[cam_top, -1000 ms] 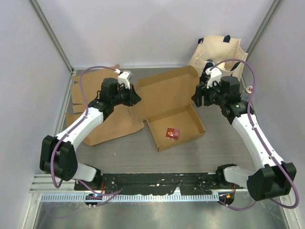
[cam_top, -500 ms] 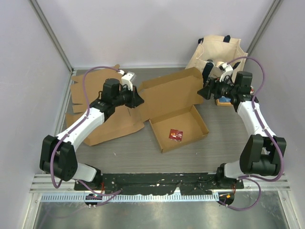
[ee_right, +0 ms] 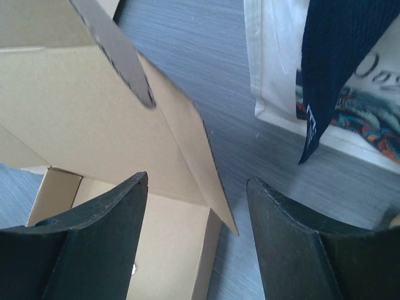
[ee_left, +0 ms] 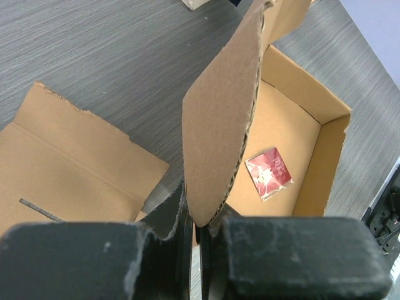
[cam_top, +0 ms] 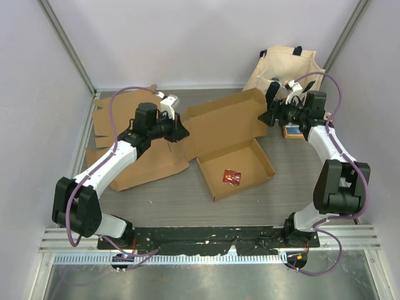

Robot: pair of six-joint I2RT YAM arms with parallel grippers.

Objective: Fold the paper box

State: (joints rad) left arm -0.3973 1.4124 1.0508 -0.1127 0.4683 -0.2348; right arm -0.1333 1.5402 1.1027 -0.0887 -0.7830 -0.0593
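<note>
The brown paper box [cam_top: 234,156] lies open mid-table, its lid [cam_top: 222,122] raised at the back. A red packet [cam_top: 232,177] lies in its tray, also seen in the left wrist view [ee_left: 269,173]. My left gripper [cam_top: 180,130] is shut on the lid's left side flap [ee_left: 222,125], which stands up between the jaws [ee_left: 200,228]. My right gripper [cam_top: 270,117] is open at the lid's right end. In the right wrist view its fingers [ee_right: 106,219] straddle the lid's right flap [ee_right: 206,169] without touching it.
Flat cardboard sheets [cam_top: 134,159] lie at the left under my left arm. A cream tote bag [cam_top: 284,69] stands at the back right, close behind my right gripper. A small orange and blue item [cam_top: 291,132] lies by the right arm. Walls enclose three sides.
My right arm has swung from over the box's right edge back toward the bag and settled at the lid's right end. The left gripper keeps its hold; the box shifted slightly right.
</note>
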